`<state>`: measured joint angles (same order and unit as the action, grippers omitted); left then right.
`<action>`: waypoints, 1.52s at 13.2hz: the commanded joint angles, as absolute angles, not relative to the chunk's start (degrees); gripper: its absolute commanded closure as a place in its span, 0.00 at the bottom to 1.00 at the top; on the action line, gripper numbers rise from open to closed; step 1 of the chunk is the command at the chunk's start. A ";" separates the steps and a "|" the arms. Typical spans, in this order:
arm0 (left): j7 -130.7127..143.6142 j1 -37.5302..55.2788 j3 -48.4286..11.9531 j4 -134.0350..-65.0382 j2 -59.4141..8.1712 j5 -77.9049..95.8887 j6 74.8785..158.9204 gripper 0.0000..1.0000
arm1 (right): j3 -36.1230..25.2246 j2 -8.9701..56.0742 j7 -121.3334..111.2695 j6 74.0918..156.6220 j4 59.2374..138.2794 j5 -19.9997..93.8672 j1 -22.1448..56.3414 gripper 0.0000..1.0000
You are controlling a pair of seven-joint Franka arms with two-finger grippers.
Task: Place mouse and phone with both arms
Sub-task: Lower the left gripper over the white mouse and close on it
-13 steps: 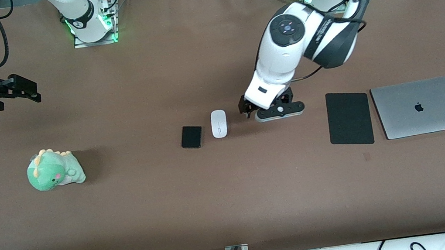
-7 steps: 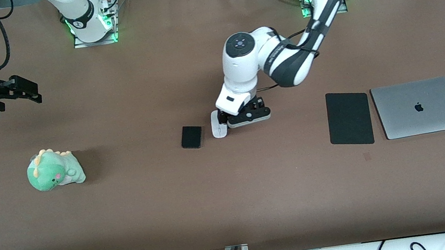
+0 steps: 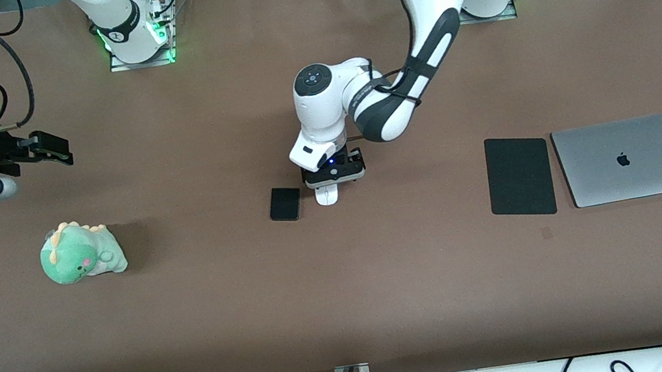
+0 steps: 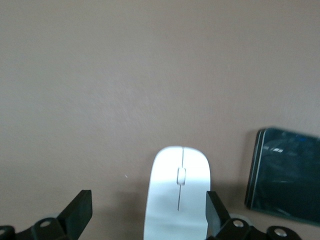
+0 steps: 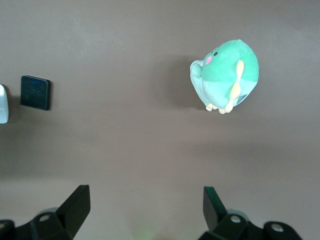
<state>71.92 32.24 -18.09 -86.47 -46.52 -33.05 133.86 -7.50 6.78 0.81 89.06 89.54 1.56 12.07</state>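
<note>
Two objects matter here, and the mouse [image 3: 326, 196] is the landmark: it lies flat on the brown tabletop [image 3: 347, 295], with the phone [image 3: 285, 204] just beside it toward the right arm's end, not touching. The left gripper [image 3: 333, 176] hangs directly over the mouse with its jaws wide apart and holding nothing. In the left wrist view the mouse [image 4: 176, 200] sits between the two fingertips [image 4: 79, 210], though closer to one of them than the other.

The step in hand looks like the grasp of the mouse. To do it well, shift the gripper slightly so the mouse is centred between the jaws, then descend straight and close across its narrow width. The shell is smooth and glossy, so an off-centre pinch would likely squirt it sideways into the phone.

The right gripper [image 3: 46, 148] waits well away from the mouse, over bare tabletop near the green dinosaur plush [image 3: 80, 252], jaws also apart and empty. A black mouse pad [image 3: 519, 176] and a closed laptop [image 3: 622, 159] lie well apart from the mouse toward the left arm's end.
</note>
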 commanded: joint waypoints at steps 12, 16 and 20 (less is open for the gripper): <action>74.00 39.46 -13.62 -77.70 -54.58 -43.42 133.59 0.42 | -7.12 8.70 0.88 86.92 88.42 -0.44 12.48 0.00; 74.45 38.68 -13.97 -77.60 -52.48 -41.41 132.63 0.85 | -7.03 8.70 0.88 86.92 88.42 -0.26 12.48 0.00; 72.44 35.17 -14.68 -77.78 -46.77 -33.77 125.53 0.85 | -6.94 9.66 1.23 86.84 88.77 -0.09 13.18 0.00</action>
